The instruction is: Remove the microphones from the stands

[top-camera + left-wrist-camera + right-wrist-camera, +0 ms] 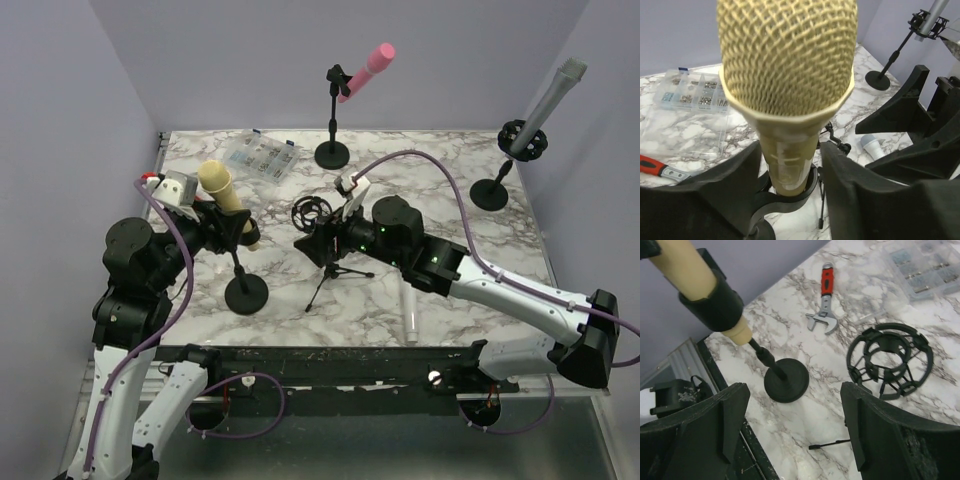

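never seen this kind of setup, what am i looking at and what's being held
Two robot arms are bolted to a marble table. One picture looks down from above and behind them. The other two come from cameras on the wrists, showing each arm's own dark fingers. The left gripper is opening around a cream microphone in its stand. The right gripper is open, holding nothing, near an empty shock mount. A white microphone lies on the table. A pink microphone and a grey microphone are mounted at the back. There is also a parts box and a wrench.
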You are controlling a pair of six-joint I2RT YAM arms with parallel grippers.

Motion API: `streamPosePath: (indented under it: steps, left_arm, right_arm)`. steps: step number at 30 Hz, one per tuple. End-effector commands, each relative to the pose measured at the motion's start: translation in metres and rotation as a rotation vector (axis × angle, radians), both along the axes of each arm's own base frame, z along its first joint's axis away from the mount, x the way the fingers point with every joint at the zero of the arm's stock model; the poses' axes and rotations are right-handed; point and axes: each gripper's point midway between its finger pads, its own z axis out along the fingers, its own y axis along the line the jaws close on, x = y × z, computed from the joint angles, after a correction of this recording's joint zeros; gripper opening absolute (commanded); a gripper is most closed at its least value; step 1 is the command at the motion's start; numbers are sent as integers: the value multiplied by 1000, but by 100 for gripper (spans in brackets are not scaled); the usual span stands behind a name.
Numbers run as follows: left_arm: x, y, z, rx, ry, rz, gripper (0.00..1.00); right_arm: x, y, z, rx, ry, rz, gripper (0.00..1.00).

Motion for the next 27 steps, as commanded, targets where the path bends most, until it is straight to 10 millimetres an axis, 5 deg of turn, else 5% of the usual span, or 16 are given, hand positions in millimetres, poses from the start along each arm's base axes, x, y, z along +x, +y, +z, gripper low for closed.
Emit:
streamPosePath:
  steps: [1, 6, 13, 18, 22, 27]
  left_arm:
    - [-13, -3, 11, -23, -29, -28, 61]
    - [-27, 4, 13, -6, -51, -10, 98]
    - [-56, 26, 13, -2, -103, 73, 99]
    - [-82, 80, 13, -64, -172, 355, 99]
    - [-99, 117, -3, -144, -175, 544, 99]
    - [-104, 128, -22, -156, -153, 606, 99]
  right_arm:
    - [-18, 29, 35, 41, -78, 132, 86]
    - [-27, 55, 67, 113, -112, 207, 89]
    - [-42, 95, 88, 149, -139, 280, 89]
    - [-24, 113, 96, 145, -134, 163, 75]
    - [-19, 126, 94, 104, -137, 92, 74]
    - [-11, 138, 92, 44, -180, -64, 74]
